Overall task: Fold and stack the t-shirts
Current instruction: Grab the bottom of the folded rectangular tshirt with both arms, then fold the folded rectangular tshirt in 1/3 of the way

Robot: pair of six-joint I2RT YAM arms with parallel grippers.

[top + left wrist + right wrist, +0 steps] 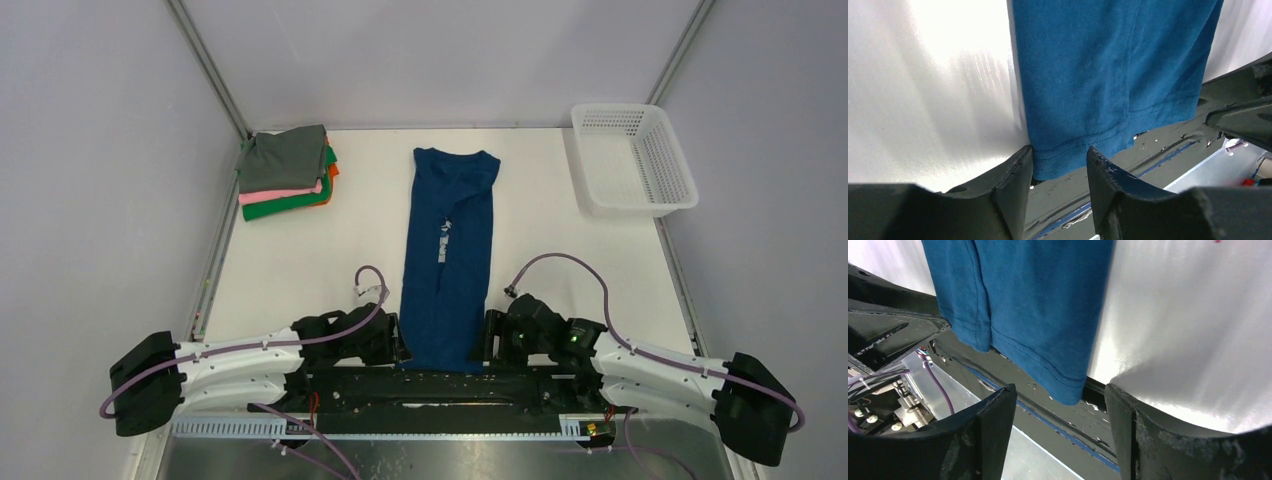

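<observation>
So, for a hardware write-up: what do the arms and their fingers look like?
Both the left arm and right arm have white link shells between black joint housings, with a thin purple cable looping out near each wrist. A small green light glows on the right wrist. The fingers are broad matte black blades, scuffed along their edges.

You are looking at a blue shirt (460,280) of matt, fine-knit cloth; the smooth white table (300,260) is giving off a satin glare, and the basket (640,207) is showing white plastic mesh.
</observation>
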